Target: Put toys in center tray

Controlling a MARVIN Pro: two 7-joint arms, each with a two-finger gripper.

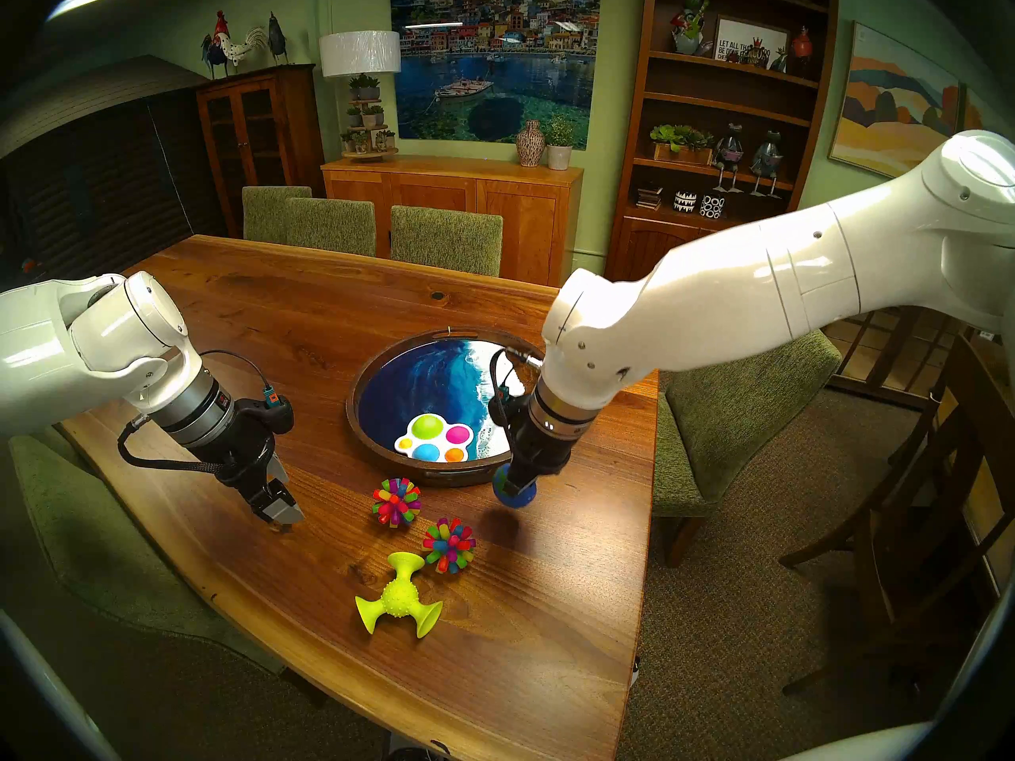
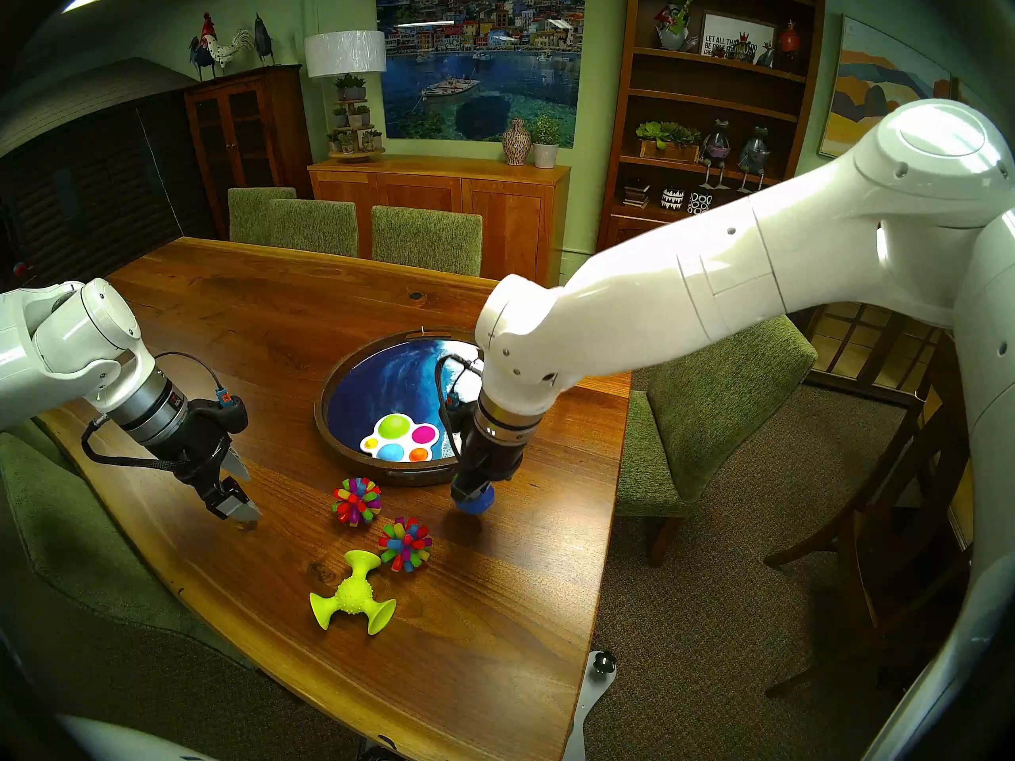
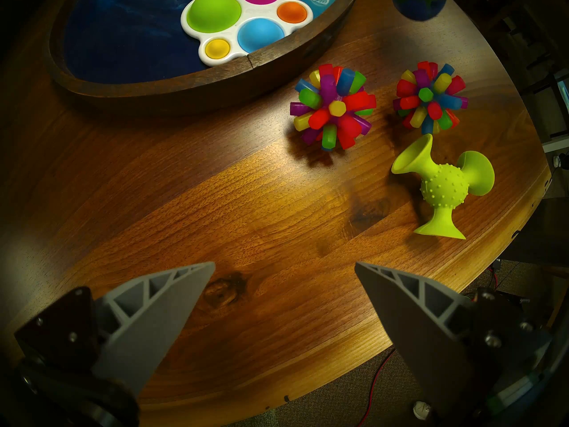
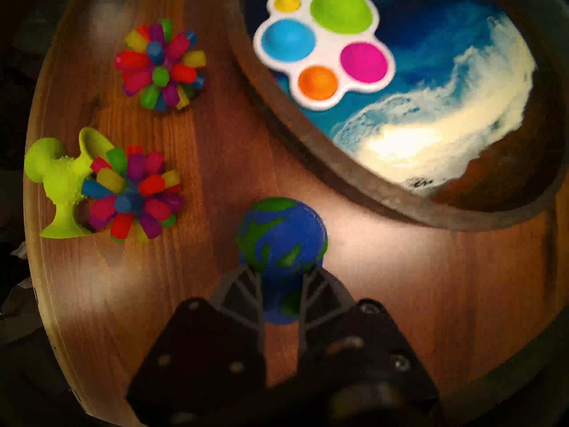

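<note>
My right gripper (image 1: 516,488) is shut on the blue-green globe ball (image 4: 281,241) and holds it just above the table, in front of the near-right rim of the center tray (image 1: 351,408). The tray is round, with a dark wooden rim and a blue-and-white wave inside. Two multicoloured spiky balls (image 1: 396,502) (image 1: 449,544) and a lime-green suction-cup toy (image 1: 396,598) lie on the table in front of the tray. My left gripper (image 1: 283,510) is open and empty, low over the table to the left of the spiky balls (image 3: 332,107).
A white pop toy with coloured domes (image 1: 436,438) lies in the tray's near part. The wooden table (image 1: 274,315) curves to an edge close in front of the lime toy. Green chairs (image 1: 730,414) stand around the table.
</note>
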